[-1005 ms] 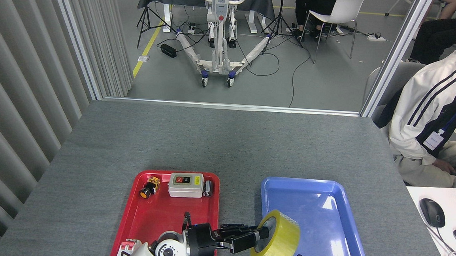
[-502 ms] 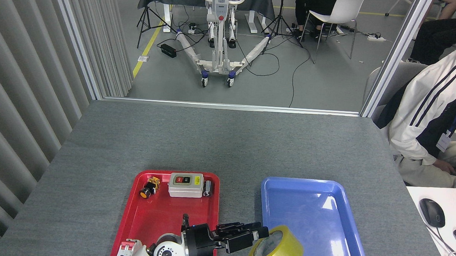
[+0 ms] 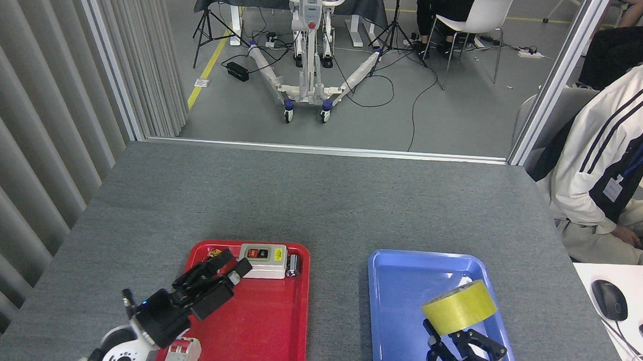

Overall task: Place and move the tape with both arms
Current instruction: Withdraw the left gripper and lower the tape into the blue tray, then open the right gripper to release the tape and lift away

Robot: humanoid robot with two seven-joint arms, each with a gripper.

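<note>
The tape (image 3: 459,308) sat gripped at the fingertips of the right hand (image 3: 460,337), just above it over the blue tray (image 3: 398,297), while the left hand (image 3: 216,272) hovered empty, fingers spread, over the red tray (image 3: 268,322)

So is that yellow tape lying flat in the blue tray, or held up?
Held up. The right claw grips the tape from below, tilted, over the blue tray.

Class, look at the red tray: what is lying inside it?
Inside the red tray: a grey switch box, a small dark part, a red-white breaker. The left gripper covers the tray's far-left corner.
</note>
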